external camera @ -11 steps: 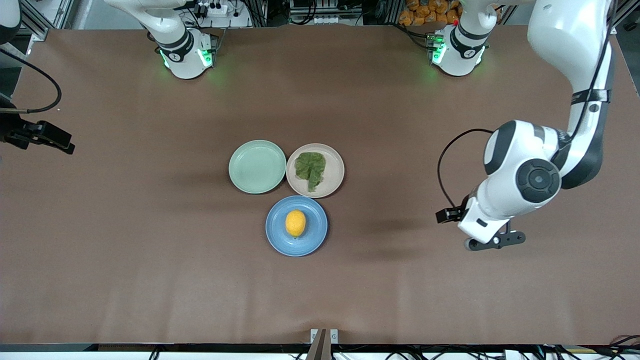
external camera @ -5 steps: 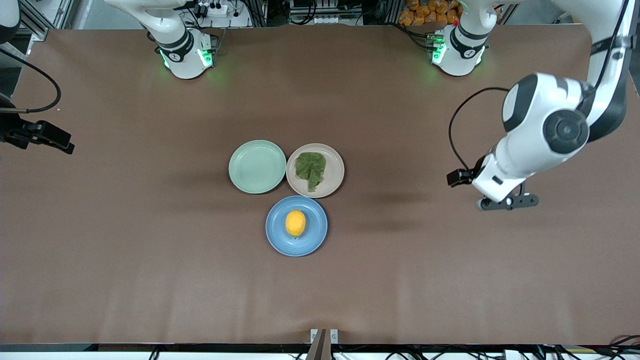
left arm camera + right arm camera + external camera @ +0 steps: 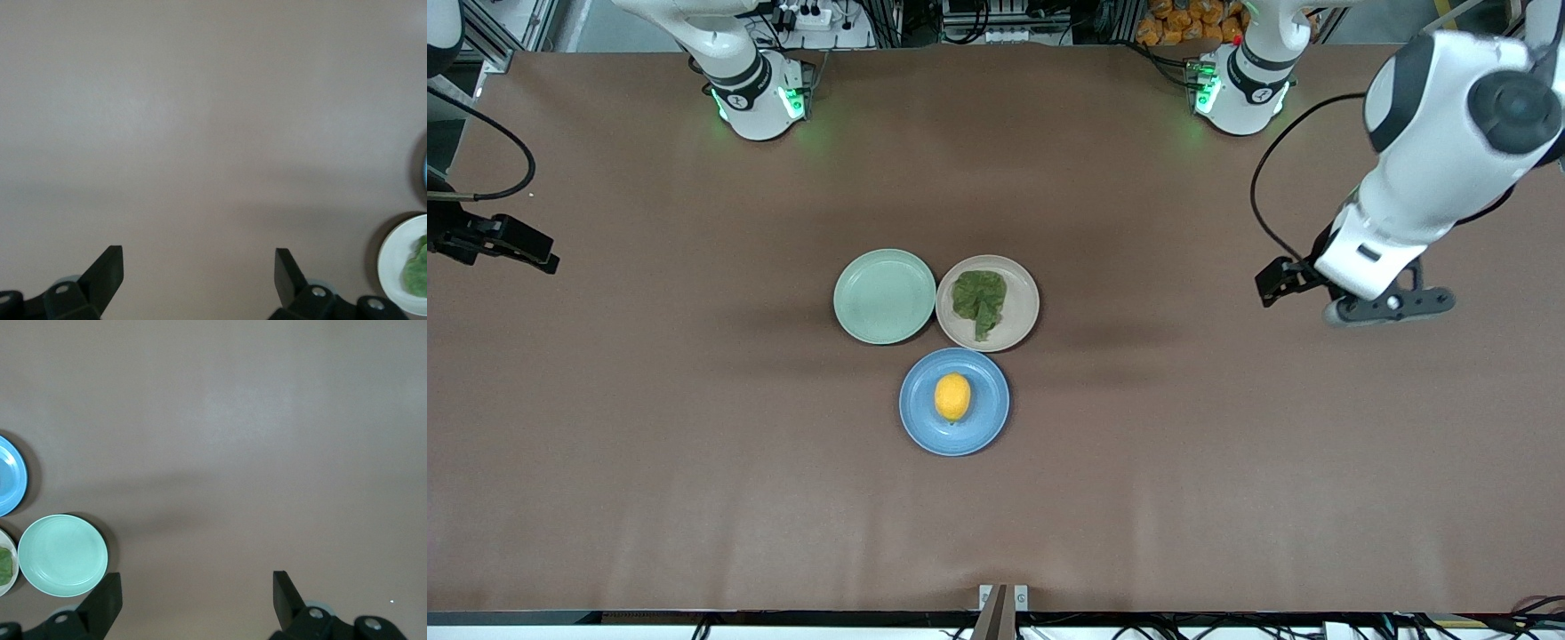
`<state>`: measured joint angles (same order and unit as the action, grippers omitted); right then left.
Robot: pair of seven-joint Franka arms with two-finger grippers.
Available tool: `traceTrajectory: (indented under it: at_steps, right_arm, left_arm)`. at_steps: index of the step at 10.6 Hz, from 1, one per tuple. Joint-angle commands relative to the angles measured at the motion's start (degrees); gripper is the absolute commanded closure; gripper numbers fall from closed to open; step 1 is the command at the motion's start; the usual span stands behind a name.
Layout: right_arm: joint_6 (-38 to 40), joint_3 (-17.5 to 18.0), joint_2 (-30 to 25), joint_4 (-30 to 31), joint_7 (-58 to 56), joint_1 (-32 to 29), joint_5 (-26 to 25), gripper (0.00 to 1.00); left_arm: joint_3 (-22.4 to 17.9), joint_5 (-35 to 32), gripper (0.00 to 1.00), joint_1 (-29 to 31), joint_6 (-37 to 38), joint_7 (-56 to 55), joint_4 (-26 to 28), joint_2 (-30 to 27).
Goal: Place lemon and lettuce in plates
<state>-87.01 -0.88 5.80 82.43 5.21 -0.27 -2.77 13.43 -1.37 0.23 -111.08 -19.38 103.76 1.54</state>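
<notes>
Brown table (image 3: 694, 444) — right gripper (image 3: 193, 603) half cut off

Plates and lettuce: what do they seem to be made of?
Blue plate, beige-pink plate and mint-green plate: likely plastic or melamine, with a matte, even colour and no glare. Lettuce: crinkled dark green leaf, real or imitation unclear.

The counter (image 3: 694, 444) is plain matte brown. At its middle, a bright yellow lemon (image 3: 952, 396) lies on a blue plate (image 3: 988, 425). At 12 o'clock from it, a crinkled dark green lettuce (image 3: 979, 300) covers a beige-pink plate (image 3: 1021, 313), beside a pale mint-green plate (image 3: 884, 296).
</notes>
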Motion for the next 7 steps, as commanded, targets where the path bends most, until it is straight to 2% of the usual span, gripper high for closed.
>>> traceTrajectory:
  at_steps: [1,3,7]
  right_arm:
    - [0.4,0.6,-0.8,0.4,-0.6,-0.9,-0.4,0.0]
    - [0.4,0.7,-1.1,0.5,-0.6,-0.9,-0.4,0.0]
    - [1.1,0.7,-2.1,0.8,-1.9,-1.4,-0.4,0.0]
  left_arm:
    - [-0.8,0.9,0.0,-0.7,-0.4,2.2,-0.2,-3.7]
    - [-0.9,0.7,0.0,-0.8,3.4,5.2,-0.8,-5.9]
    - [-1.0,1.0,0.0,-0.8,14.0,10.0,-8.1,-5.8]
